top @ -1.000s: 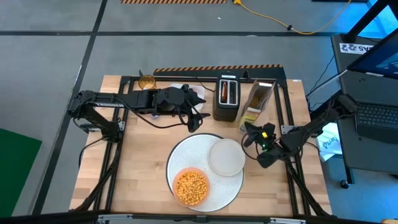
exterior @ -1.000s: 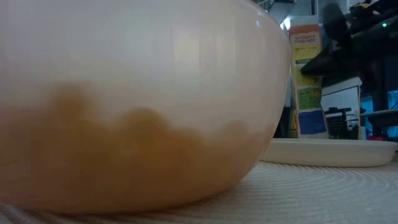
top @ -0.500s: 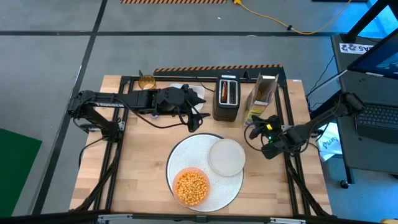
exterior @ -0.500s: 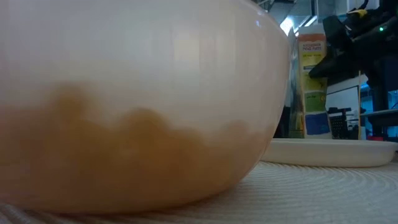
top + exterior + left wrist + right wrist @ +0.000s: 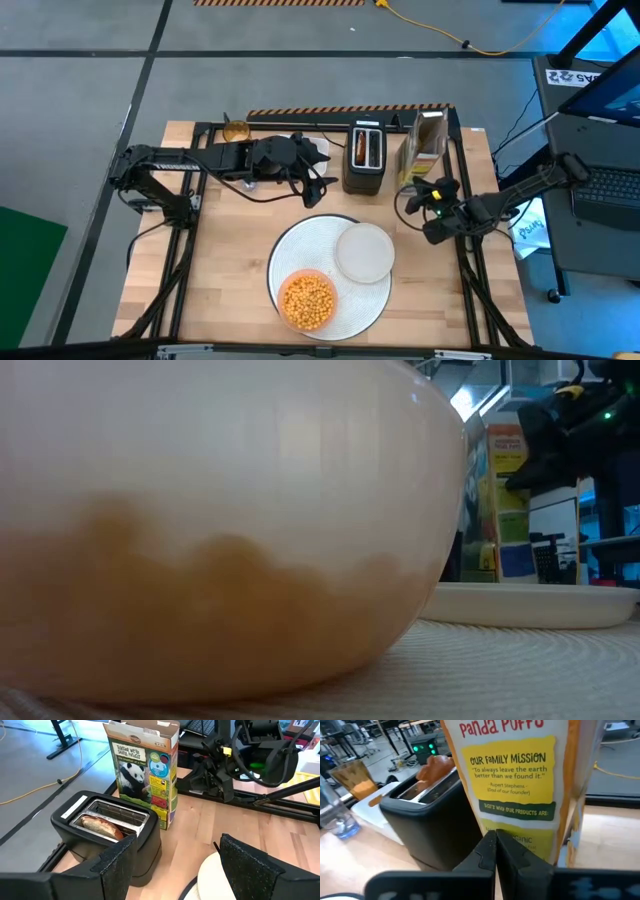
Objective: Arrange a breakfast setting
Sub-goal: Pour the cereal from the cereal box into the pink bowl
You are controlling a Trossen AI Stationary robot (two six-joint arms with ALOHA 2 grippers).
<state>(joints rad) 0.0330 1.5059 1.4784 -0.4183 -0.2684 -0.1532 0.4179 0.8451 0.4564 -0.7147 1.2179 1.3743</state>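
A big round white placemat (image 5: 300, 250) lies near the table's front edge. On it stand the orange bowl (image 5: 307, 301) of yellow puffs and the small pale plate (image 5: 365, 252). The bowl (image 5: 200, 530) fills the low view. A bagel half (image 5: 102, 826) sticks up from the black toaster (image 5: 364, 160). Beside the toaster a panda cereal box (image 5: 421, 150) stands upright. My right gripper (image 5: 413, 191) is shut at the box's near side. My left gripper (image 5: 318, 187) hangs open left of the toaster, with nothing between its fingers. My right gripper comes level from the table's right side. Its shut fingertips (image 5: 490, 845) point at the lower part of the box's narrow side panel (image 5: 520, 827). I cannot tell whether they touch the panel. The box stands upright on the table.
A white tray (image 5: 296, 143) and an amber glass (image 5: 236, 130) sit at the far left under my left arm. A clear bottle (image 5: 335, 820) stands left of the toaster. Bare wood lies left of the placemat and along the right edge.
My right gripper, still shut, has moved toward the table's far edge and has turned a little. The cereal box has slid toward the far edge ahead of it and stays upright.
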